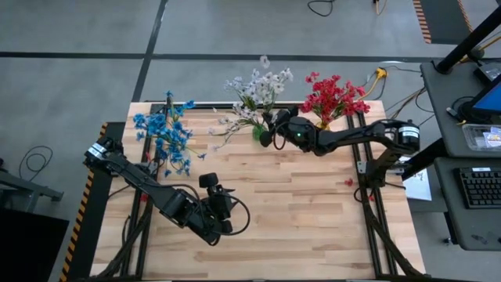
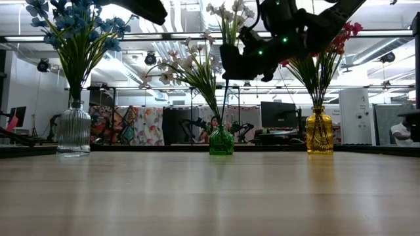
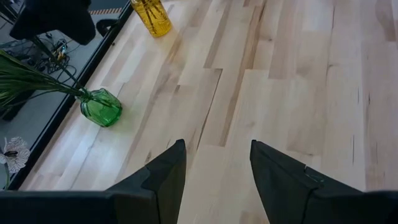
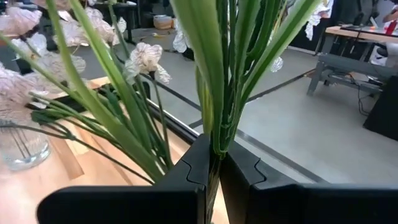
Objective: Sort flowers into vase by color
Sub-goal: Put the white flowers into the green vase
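Holding a white flower spray (image 4: 219, 68) by its stems between clenched fingers above the green vase (image 2: 221, 141), the right gripper (image 1: 275, 128) already has the stem ends inside, while the left gripper (image 3: 216, 180) waits open over bare table (image 1: 313, 227).

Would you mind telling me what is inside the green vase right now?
The green vase holds white flowers on green stems. The right pincer grips some of these stems above it. Whether it holds water cannot be seen.
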